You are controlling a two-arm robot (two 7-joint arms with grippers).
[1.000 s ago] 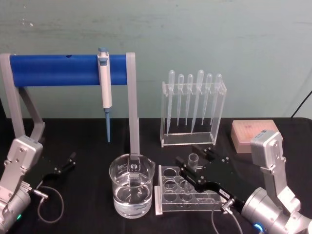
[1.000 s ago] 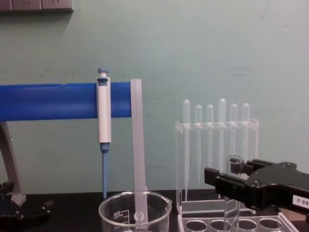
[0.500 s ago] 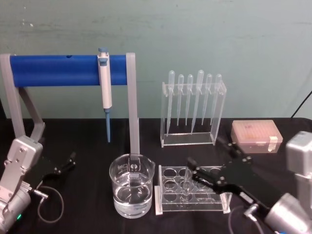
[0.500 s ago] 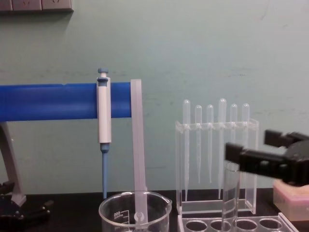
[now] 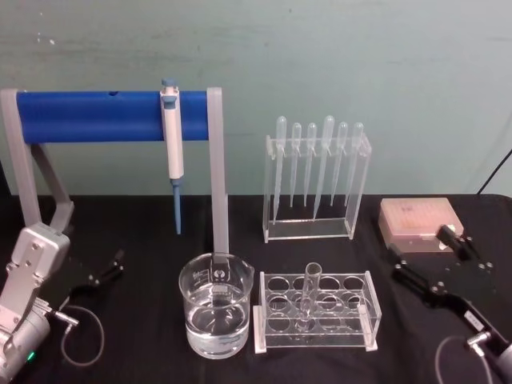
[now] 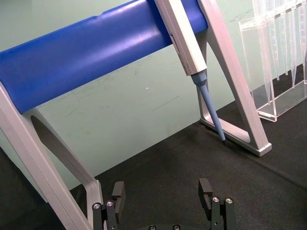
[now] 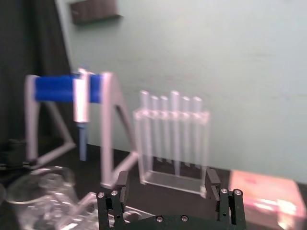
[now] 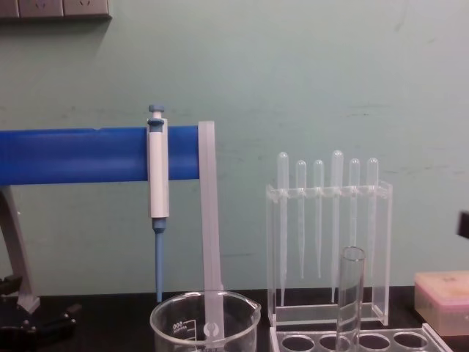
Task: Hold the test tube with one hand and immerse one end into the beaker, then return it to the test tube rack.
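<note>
The test tube stands upright in a hole of the clear rack, free of both grippers; the chest view shows its rimmed mouth and upper wall. The beaker holds clear liquid and sits just left of the rack, its rim low in the chest view. My right gripper is open and empty, well to the right of the rack, beside the pink box. Its wrist view shows its fingers spread. My left gripper rests open at the far left.
A blue bar on grey legs carries a white pipettor behind the beaker. A clear stand with several thin pipettes is behind the rack. A pink box sits at the right. A cable loops by the left arm.
My right gripper has let go of the test tube and drawn back to the right. The tube now stands alone in the rack. The left arm is unmoved.
</note>
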